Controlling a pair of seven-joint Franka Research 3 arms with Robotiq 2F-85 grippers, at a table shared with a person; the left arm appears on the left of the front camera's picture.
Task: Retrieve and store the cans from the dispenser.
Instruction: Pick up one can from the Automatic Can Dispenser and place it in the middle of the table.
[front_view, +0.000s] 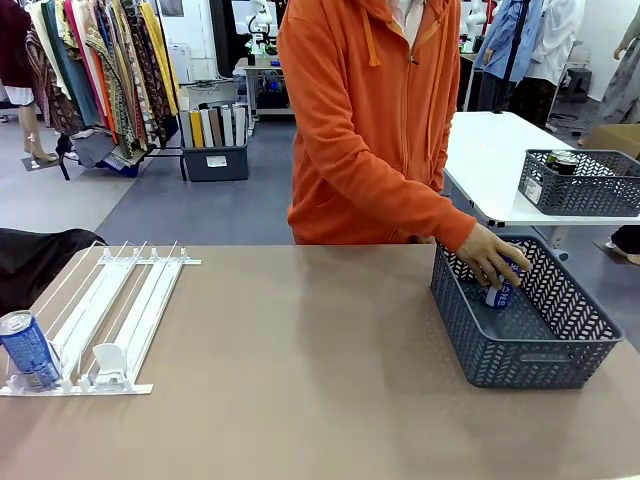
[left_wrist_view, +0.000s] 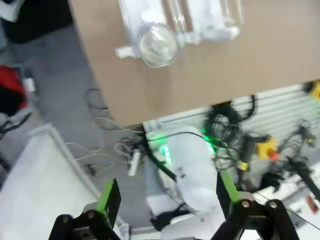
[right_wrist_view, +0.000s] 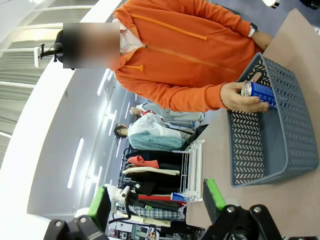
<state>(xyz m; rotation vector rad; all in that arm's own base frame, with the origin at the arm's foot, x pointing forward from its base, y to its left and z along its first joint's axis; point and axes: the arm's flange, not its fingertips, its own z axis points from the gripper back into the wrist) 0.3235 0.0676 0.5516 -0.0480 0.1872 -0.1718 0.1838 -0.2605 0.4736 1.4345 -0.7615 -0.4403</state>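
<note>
Blue aluminium drink can (front_view: 28, 350), upright at low near end of white-and-clear plastic rail dispenser (front_view: 130, 300), robot's left side.
Closest to left gripper (left_wrist_view: 167, 190), spread and empty, silver top ahead, well apart; right gripper (right_wrist_view: 156, 197) likewise spread, empty, farther off.

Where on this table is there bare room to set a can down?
The wide stretch of table between the dispenser and the basket is bare, as is the basket's near half. Its far-left corner is crowded: the person's hand holds a can there.
</note>
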